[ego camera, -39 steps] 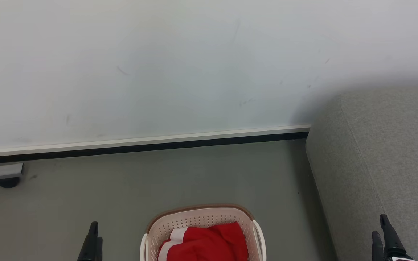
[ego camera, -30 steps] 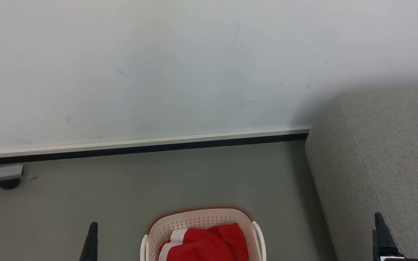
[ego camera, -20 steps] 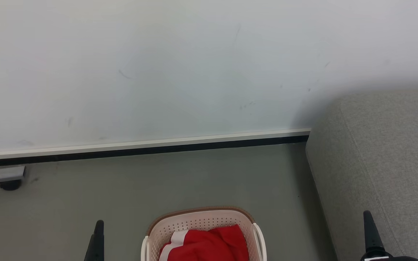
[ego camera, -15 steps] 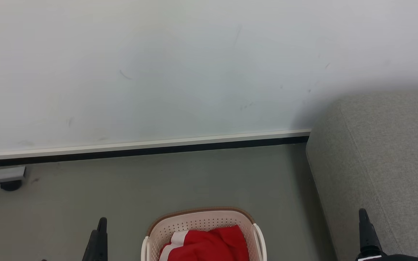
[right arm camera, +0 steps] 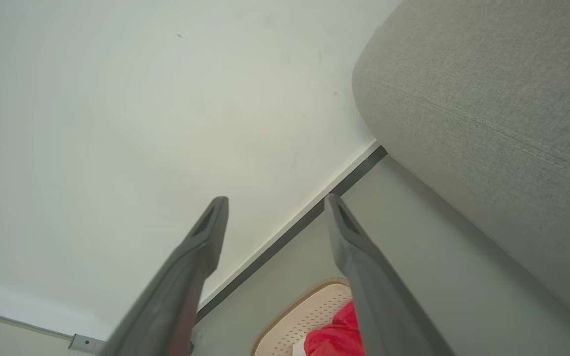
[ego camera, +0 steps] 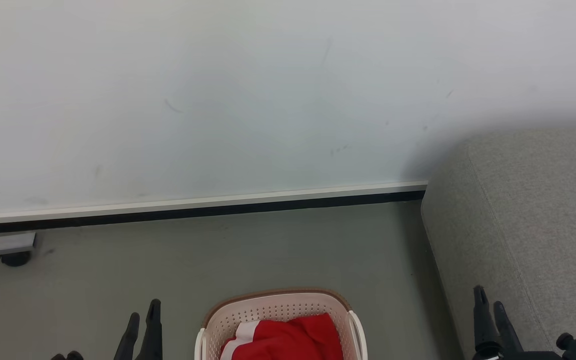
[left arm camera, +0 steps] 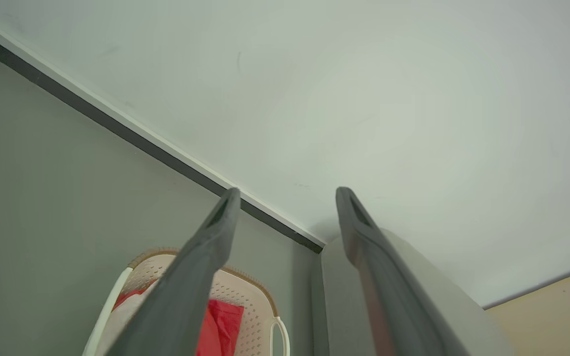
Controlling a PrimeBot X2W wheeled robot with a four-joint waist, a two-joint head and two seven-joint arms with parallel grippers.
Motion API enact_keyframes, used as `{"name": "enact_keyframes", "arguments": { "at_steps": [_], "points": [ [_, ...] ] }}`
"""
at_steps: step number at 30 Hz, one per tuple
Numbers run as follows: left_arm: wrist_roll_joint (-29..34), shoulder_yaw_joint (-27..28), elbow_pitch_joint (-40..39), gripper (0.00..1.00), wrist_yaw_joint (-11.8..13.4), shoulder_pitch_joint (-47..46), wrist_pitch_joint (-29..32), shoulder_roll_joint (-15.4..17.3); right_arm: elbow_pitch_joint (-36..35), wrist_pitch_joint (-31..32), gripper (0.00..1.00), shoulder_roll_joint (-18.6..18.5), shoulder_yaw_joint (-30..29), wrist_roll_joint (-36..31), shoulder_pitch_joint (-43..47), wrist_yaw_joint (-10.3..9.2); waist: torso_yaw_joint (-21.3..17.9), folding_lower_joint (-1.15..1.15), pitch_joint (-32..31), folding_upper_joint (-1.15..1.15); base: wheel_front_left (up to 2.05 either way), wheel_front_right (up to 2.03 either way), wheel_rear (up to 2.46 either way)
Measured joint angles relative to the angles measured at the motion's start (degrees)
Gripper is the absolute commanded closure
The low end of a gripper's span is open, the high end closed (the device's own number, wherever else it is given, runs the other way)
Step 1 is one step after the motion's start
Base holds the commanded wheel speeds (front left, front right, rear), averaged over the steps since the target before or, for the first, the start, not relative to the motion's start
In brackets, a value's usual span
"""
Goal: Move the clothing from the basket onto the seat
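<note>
One laundry basket [ego camera: 278,309], one red clothing heap [ego camera: 290,341] inside it. Beside the basket — one grey sofa [ego camera: 533,210], a left gripper [ego camera: 145,308], a right gripper [ego camera: 488,296].

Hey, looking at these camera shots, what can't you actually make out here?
- Head view: the bottom edge cuts off the basket, so how much clothing it holds is unknown.
- Left wrist view: one of the fingers of the left gripper covers part of the basket and clothing.
- Head view: the right edge cuts off the seat.
- Head view: the grey fitting by the wall is cut by the left edge, too small to identify.
</note>
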Motion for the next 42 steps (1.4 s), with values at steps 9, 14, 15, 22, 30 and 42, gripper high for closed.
{"name": "enact_keyframes", "arguments": {
  "at_steps": [9, 14, 15, 22, 30, 42],
  "points": [
    [7.7, -1.6, -1.1, 0.0, 1.4, 0.7, -1.6, 0.1, -0.4, -1.6, 0.0, -0.5, 2.2, -7.3, 0.6, 0.0, 0.3, 0.0, -0.4, 0.0, 0.0, 0.0, 0.0],
    [11.3, -2.1, -2.0, 0.0, 1.7, 1.0, -2.5, 0.1, -0.8, -2.3, 0.0, -0.6, 3.2, -10.5, 0.7, 0.0, 0.5, 0.0, -0.4, 0.0, 0.0, 0.0, 0.0],
    [11.9, -2.2, -2.2, 0.0, 1.9, 1.0, -2.5, 0.1, -0.9, -2.5, 0.0, -0.7, 3.4, -11.1, 0.7, 0.0, 0.5, 0.0, -0.4, 0.0, 0.0, 0.0, 0.0],
    [16.0, -2.7, -3.0, 0.0, 2.1, 1.1, -3.7, 0.1, -1.4, -3.5, 0.0, -0.9, 4.8, -15.1, 0.7, 0.0, 0.6, 0.0, -0.5, 0.0, 0.0, 0.0, 0.0],
    [20.7, -3.4, -3.6, 0.0, 2.7, 1.2, -4.7, 0.1, -1.6, -4.6, 0.0, -1.2, 6.2, -19.2, 0.7, 0.0, 0.7, 0.0, -0.8, 0.01, 0.0, 0.0, 0.0],
    [26.9, -4.5, -4.4, 0.0, 3.7, 1.3, -6.3, 0.2, -2.5, -6.1, 0.0, -2.0, 8.8, -24.9, 0.7, 0.0, 0.7, 0.0, -1.4, 0.0, 0.0, 0.0, 0.0]
  ]
}}
